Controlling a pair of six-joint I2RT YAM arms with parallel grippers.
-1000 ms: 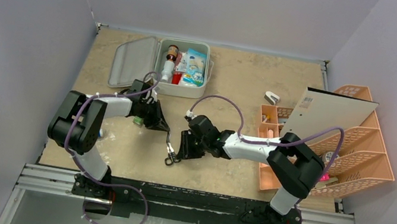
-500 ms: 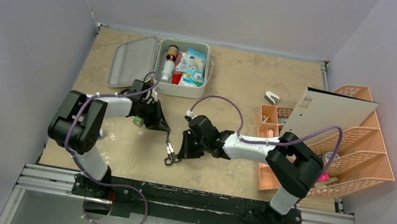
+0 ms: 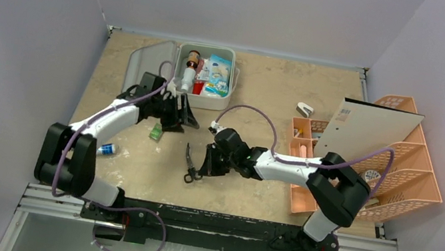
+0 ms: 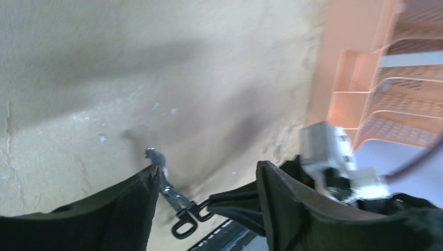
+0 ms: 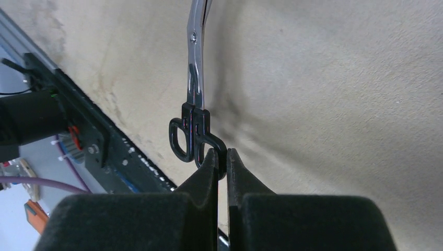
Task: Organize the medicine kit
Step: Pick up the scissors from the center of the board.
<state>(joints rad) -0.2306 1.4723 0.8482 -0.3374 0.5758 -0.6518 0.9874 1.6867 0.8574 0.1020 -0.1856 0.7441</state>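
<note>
The medicine kit (image 3: 223,102) lies open at the back of the table, with bottles and packets inside and its lid (image 3: 139,62) folded out to the left. Black-handled scissors (image 3: 189,163) (image 5: 196,83) are held just above the table in front of it. My right gripper (image 3: 202,163) (image 5: 222,156) is shut on one handle loop of the scissors. My left gripper (image 3: 184,114) (image 4: 208,170) is open and holds nothing, just in front of the kit and up-left of the scissors (image 4: 166,187).
A small green item (image 3: 156,132) and a blue-and-white tube (image 3: 106,148) lie on the table to the left. A peach lattice organizer (image 3: 402,167) (image 4: 386,89) with a grey board stands at the right. A small white object (image 3: 305,109) lies near it.
My left gripper opened, let go of the scissors' blade end and rose. My right gripper closed on the scissors handle.
</note>
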